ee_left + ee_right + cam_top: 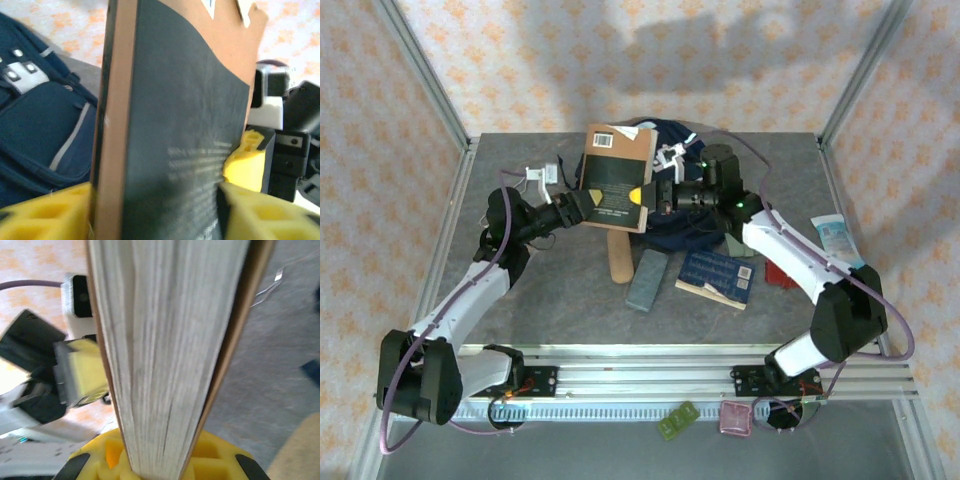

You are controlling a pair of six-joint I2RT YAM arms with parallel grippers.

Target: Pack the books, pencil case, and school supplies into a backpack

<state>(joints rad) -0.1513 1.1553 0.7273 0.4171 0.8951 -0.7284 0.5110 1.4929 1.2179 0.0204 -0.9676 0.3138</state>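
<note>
One brown, dark-panelled paper book [616, 176] is pinched by your right gripper [658, 195]. Your left gripper [582, 204] flanks it, grip unclear. One dark blue book [717, 277] lies flat.

Brown book [618, 175]: brown cover with a dark panel and a barcode label. It is raised off the table on end. Its spine edge lies between the left claw's [580, 205] fingers, grip unclear. Its pale page edge is pinched in the right claw [657, 196].
Backpack [672, 135]: navy with white-grey stripe trim, slumped behind and under the right claw.
Blue book [717, 277]: dark blue with pale page edges, flat on the table, nearward of the right claw.
Tan case [618, 258]: rounded oblong lying flat, nearward of and between both claws.
Grey-blue case [647, 280]: flat rectangle just beside the tan case, on the right claw's side.
Grey-green piece [743, 245]: small square near the blue book's far corner.
</note>
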